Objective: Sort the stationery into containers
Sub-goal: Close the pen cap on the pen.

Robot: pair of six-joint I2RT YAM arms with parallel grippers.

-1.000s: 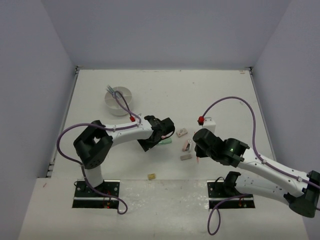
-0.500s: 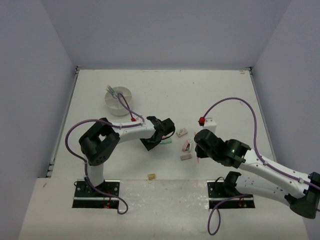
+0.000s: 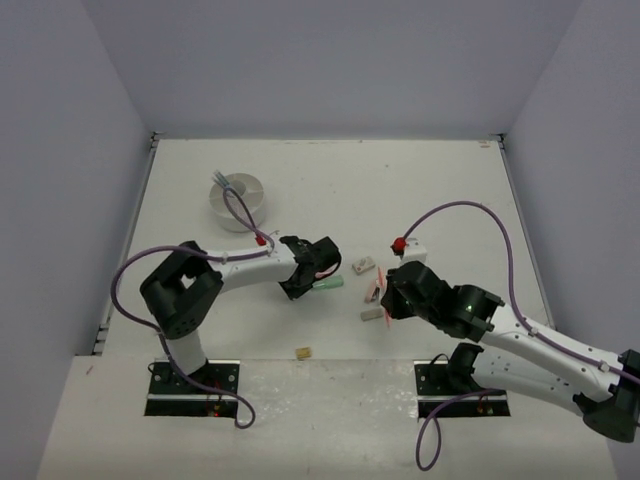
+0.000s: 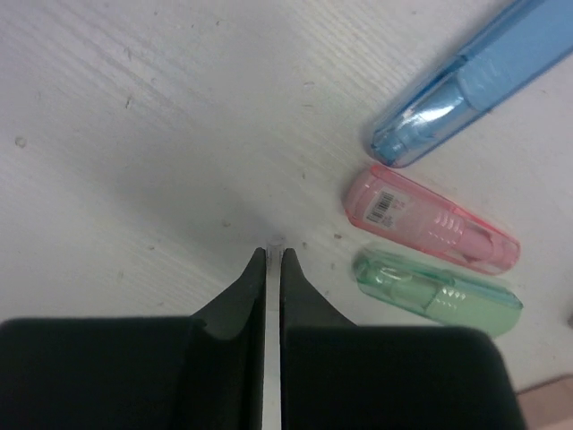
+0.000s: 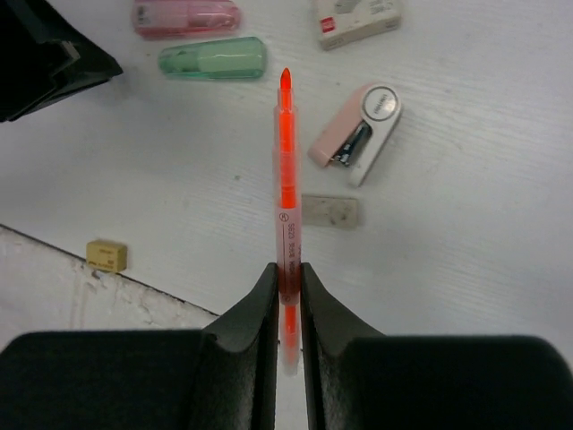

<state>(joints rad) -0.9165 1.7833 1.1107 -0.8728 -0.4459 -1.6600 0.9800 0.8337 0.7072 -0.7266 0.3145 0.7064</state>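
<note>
My right gripper (image 5: 286,267) (image 3: 385,300) is shut on a red pen (image 5: 286,161) that points forward over the table. My left gripper (image 4: 273,253) (image 3: 300,280) is shut low over the table. A thin pale stick (image 4: 273,242) fills the slit between its fingers, its rounded end just past the tips. To its right lie a blue clip-like piece (image 4: 474,76), a pink one (image 4: 430,219) and a green one (image 4: 434,288) (image 3: 328,284). The round white tub (image 3: 237,198) stands at the far left with pens in it.
A pink stapler-like piece (image 5: 358,134), a beige eraser (image 5: 329,210) and a boxed eraser (image 5: 358,18) lie under the red pen's far end. A tan eraser (image 3: 302,352) sits near the table's front edge. Grey walls close in the table.
My left gripper has gone from open to shut. My right gripper has edged left with the red pen.
</note>
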